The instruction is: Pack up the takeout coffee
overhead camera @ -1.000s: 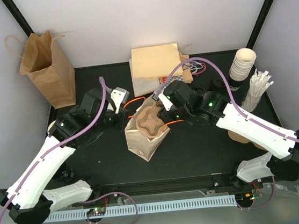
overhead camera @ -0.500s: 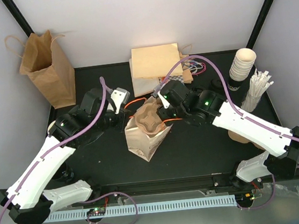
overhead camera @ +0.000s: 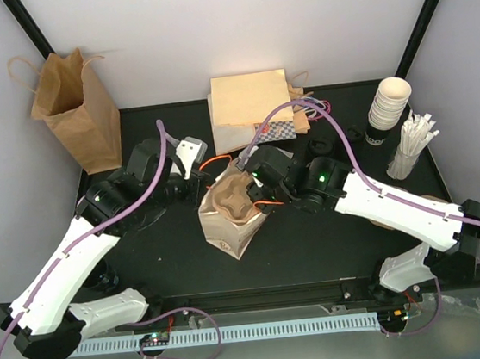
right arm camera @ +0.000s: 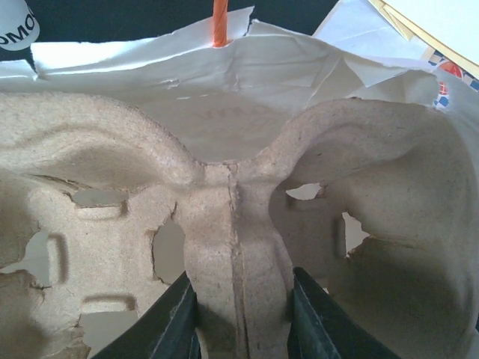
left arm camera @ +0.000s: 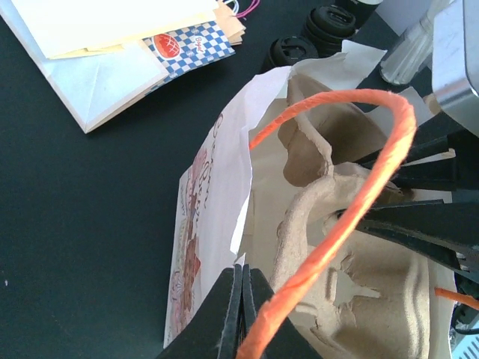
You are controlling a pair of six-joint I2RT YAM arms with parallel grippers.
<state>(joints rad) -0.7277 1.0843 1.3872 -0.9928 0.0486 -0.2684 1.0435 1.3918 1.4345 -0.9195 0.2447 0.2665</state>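
Observation:
A printed paper bag (overhead camera: 222, 232) with orange handles stands open mid-table. My left gripper (overhead camera: 204, 182) is shut on its near rim; in the left wrist view the shut fingers (left arm camera: 242, 299) pinch the bag's white wall (left arm camera: 217, 194) beside the orange handle (left arm camera: 352, 209). My right gripper (overhead camera: 254, 191) is shut on the centre ridge of a pulp cup carrier (overhead camera: 229, 200), held partly inside the bag's mouth. In the right wrist view my gripper (right arm camera: 239, 318) clamps that carrier ridge (right arm camera: 232, 224), with the bag's wall (right arm camera: 224, 82) behind. The carrier's wells are empty. No lidded coffee cup shows.
A brown paper bag (overhead camera: 76, 107) stands at the back left. Flat bags (overhead camera: 248, 100) lie stacked at the back centre. Stacked lidless cream cups (overhead camera: 387, 102), loose black lids (overhead camera: 319, 146) and a holder of stirrers (overhead camera: 410, 147) are at the back right.
My right gripper has barely moved and still holds the carrier. The bag has shifted slightly left. My left gripper has kept its hold on the rim.

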